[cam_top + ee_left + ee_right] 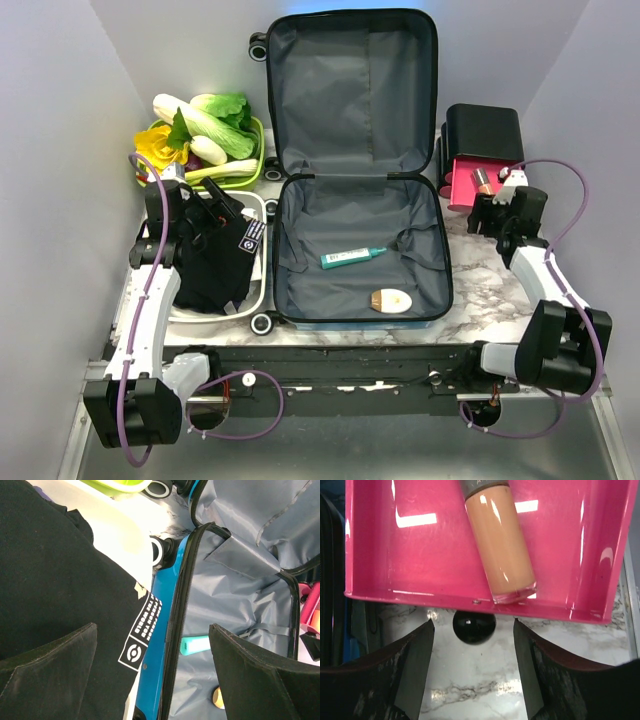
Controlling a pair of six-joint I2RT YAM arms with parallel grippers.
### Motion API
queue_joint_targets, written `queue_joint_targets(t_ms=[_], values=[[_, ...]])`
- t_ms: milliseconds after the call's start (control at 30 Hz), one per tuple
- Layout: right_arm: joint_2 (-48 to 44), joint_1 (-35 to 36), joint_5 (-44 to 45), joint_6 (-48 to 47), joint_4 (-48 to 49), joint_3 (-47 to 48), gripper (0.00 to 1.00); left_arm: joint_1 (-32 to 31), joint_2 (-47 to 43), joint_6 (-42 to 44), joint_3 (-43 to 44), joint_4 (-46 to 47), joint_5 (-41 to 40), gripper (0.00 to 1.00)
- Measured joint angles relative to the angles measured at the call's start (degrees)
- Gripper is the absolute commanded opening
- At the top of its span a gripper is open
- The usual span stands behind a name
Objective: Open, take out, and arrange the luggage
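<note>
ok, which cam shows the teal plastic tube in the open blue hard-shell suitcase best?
Top external: the whole teal plastic tube lies inside the open blue hard-shell suitcase. Left wrist catches only one end; right wrist shows none of it.

The open suitcase [330,215] fills the middle of the table [480,290]. Its lower half is mostly bare lining around a teal tube [352,257] and a small oval case [390,300]. On the left, a tray [262,215] heaped with black cloth [215,260] crowds its side. On the right, a narrow strip of table separates it from the pink drawer [420,555], whose knob [474,622] sits between the right hand's [473,630] spread fingers.
</note>
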Motion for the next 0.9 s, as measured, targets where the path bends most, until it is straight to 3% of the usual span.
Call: queue_joint_targets(t_ms=[167, 300, 500, 700, 900], values=[[2.47, 0.00, -1.49, -0.76, 4.02, -0.02, 0.54, 0.00, -0.17, -0.02, 0.00, 0.00, 0.22, 0.99], [2.56, -0.04, -1.99, -0.83, 4.90, -0.15, 0.29, 0.00, -0.48, 0.00, 0.00, -0.02, 0.24, 0.99], [2.47, -0.09, -2.32, -0.72, 5.29, -0.20, 0.13, 0.00, -0.72, 0.00, 0.00, -0.02, 0.24, 0.99], [2.40, -0.09, -2.34, -0.59, 3.72, 1.95, 0.01, 0.00, -0.79, 0.00, 0.00, -0.02, 0.24, 0.99], [2.43, -0.09, -2.29, 0.57, 0.04, 7.02, 0.01, 0.00, -0.79, 0.00, 0.00, -0.02, 0.22, 0.99]])
